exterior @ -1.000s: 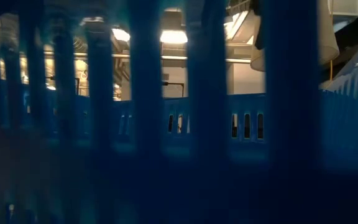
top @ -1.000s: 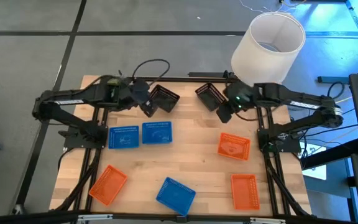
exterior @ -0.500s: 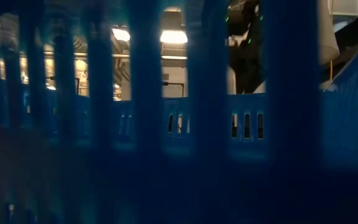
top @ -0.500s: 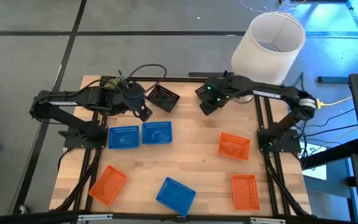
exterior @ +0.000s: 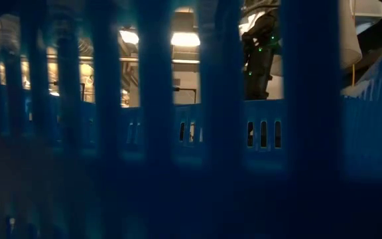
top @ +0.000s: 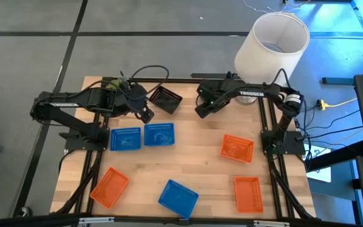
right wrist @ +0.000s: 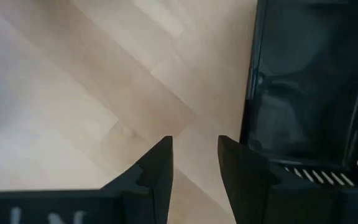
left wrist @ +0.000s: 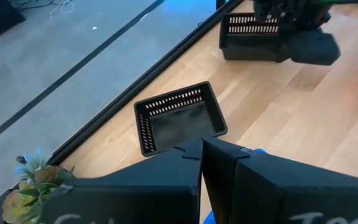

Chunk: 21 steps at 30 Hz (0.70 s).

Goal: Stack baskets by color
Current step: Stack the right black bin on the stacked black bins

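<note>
Changes noted, placed against the white lampshade (top: 271,48):

- Right hand (top: 201,109): we find it swung away from the lampshade toward the bench middle, past the black basket (top: 210,94) it hung over a second ago; its fingers now stand apart over bare wood just beside that basket.
- Left hand (top: 147,115): we find it drawn slightly farther from the lampshade, off the other black basket (top: 166,98).
</note>
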Each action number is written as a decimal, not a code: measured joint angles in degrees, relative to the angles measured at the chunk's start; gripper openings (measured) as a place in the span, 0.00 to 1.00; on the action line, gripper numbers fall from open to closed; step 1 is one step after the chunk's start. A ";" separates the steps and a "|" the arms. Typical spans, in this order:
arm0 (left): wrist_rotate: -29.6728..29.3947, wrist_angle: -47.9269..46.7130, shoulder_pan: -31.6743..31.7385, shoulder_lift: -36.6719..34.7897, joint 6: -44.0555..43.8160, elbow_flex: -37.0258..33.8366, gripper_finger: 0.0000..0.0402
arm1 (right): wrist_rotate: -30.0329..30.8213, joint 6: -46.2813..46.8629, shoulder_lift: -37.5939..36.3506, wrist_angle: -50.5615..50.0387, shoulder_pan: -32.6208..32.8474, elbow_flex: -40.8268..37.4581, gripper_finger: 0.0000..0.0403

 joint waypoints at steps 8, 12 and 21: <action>0.81 0.00 0.00 0.00 -0.88 0.00 0.00 | 1.35 0.08 0.37 0.31 0.00 0.00 0.31; 0.88 0.01 0.01 0.00 -0.98 0.00 0.00 | 4.37 0.74 0.37 0.49 0.01 0.00 0.31; 0.88 -0.01 0.00 0.00 -1.05 0.00 0.00 | 8.67 0.78 0.37 0.31 0.04 0.00 0.31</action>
